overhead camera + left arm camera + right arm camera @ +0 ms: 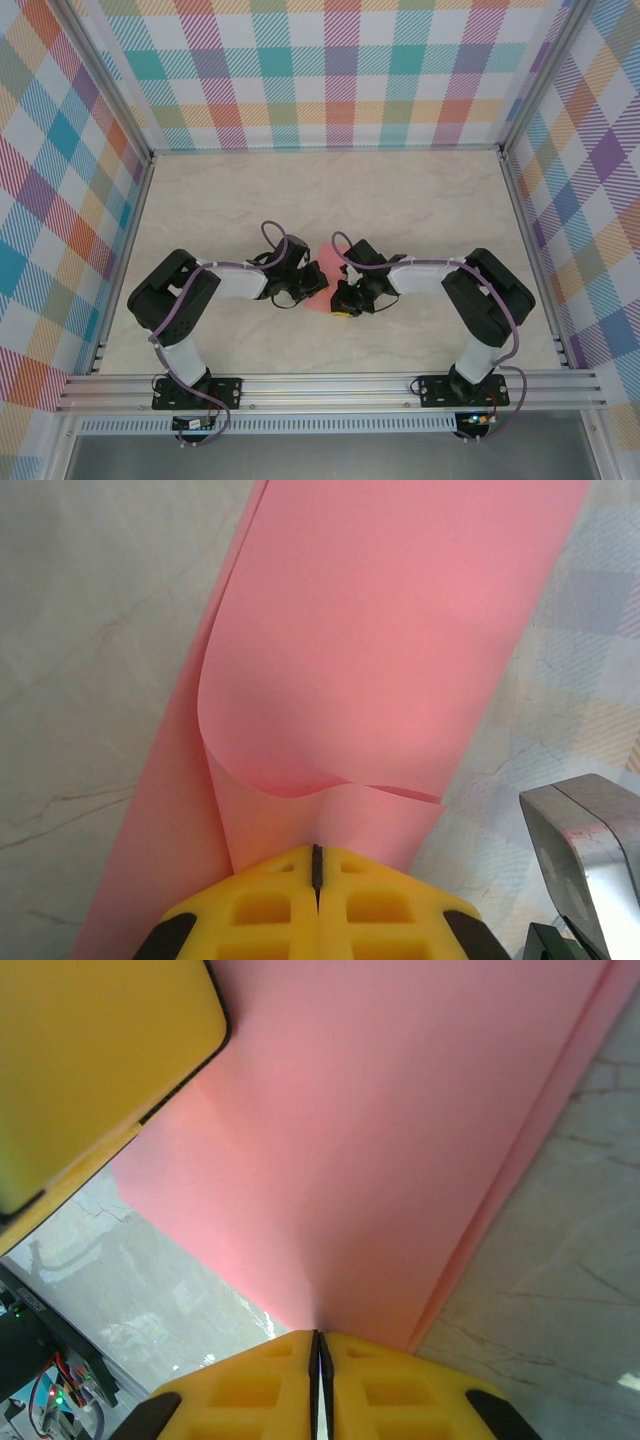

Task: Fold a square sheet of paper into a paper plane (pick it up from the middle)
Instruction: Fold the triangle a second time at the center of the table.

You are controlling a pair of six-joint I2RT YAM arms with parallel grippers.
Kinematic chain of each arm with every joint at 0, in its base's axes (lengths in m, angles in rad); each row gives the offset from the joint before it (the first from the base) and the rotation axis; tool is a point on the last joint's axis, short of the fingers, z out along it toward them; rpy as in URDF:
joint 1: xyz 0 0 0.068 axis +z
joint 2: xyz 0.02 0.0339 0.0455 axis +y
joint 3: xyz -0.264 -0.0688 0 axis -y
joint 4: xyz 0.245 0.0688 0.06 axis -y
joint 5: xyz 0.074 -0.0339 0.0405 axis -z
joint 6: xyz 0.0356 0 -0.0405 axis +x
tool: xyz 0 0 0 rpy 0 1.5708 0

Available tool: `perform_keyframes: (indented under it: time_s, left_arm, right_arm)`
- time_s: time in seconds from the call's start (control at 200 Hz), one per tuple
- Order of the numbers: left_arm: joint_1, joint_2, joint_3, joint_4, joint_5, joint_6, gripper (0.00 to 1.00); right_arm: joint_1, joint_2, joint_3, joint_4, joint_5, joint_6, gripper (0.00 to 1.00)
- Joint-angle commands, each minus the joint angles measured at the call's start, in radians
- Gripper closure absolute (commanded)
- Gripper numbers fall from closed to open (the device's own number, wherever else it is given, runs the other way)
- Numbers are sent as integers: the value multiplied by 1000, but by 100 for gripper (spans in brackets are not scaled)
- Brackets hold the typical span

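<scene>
- At the near edge of the top view, the left arm's black base (197, 390) and the right arm's black base (455, 388) sit on a silver aluminium rail (330, 385).
- The 2 black-and-white arms, left (180, 300) and right (485, 295), bend inward, so their wrists meet near the middle of the pale marble-patterned table (420, 200).
- The left gripper (317, 852), with blocky yellow fingers (260, 910), is pressed together. Its tips pinch the near edge of the thin salmon-pink sheet of paper (380, 660).
- The right gripper (318, 1338) has the same yellow fingers (390, 1395). It is still slightly open at the edge of the sheet of paper (380, 1130), with a narrow gap between the tips.
- In the top view, the left gripper (297, 290) and right gripper (345, 298) face each other, with the pink sheet (318, 285) between them.
- Just past the left fingertips, the paper lies doubled: an upper layer curls up in a loose rounded flap, and a lower layer runs as a strip along the left.
- From the right wrist the sheet spreads broad and smooth, with a second layer's edge along its right side. A yellow finger of the left gripper (100, 1070) overlaps its upper-left corner.
- A shiny grey metal part (585, 845) shows beside the paper at lower right in the left wrist view. I cannot tell what it is.
- Farthest back, pastel checked walls (330, 70) enclose the table on 3 sides.
</scene>
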Motion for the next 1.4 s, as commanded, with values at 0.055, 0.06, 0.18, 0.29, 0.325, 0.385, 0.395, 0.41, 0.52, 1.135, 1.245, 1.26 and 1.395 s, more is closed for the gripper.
perform_keyframes:
  time_s: [0.055,0.06,0.18,0.29,0.325,0.385,0.395,0.41,0.52,1.135,1.245,1.26,1.395]
  left_arm:
    - [5,-1,-29,-96,-27,19,100]
    - [5,-1,-30,-97,-27,18,100]
    - [6,-1,-27,-97,-25,19,100]
    - [5,-3,-31,-97,-29,19,100]
    - [5,-2,-31,-97,-27,19,100]
    - [7,-3,-31,-94,-27,18,100]
    - [6,-3,-32,-94,-27,18,100]
    - [6,-4,-33,-94,-28,18,100]
    - [6,-5,-32,-96,-27,18,100]
    - [6,-8,-38,-109,-38,19,100]
    - [5,-10,-39,-111,-38,18,100]
    - [6,-10,-39,-111,-39,18,100]
    - [6,-11,-39,-119,-41,18,100]
  right_arm:
    - [4,-36,-47,-54,32,18,87]
    - [4,-39,-46,-54,31,18,87]
    - [4,-89,6,-61,25,18,86]
    - [4,-84,47,-20,2,34,85]
    - [4,-74,57,-7,3,39,85]
    - [4,-39,74,0,8,43,85]
    - [4,-35,76,-1,10,42,85]
    - [4,-24,80,0,13,42,85]
    - [4,30,67,-3,35,47,86]
    - [4,-31,-82,42,7,36,85]
    - [4,-16,-132,81,14,64,86]
    - [4,-18,-138,86,15,67,86]
    - [5,-74,-175,112,7,71,85]
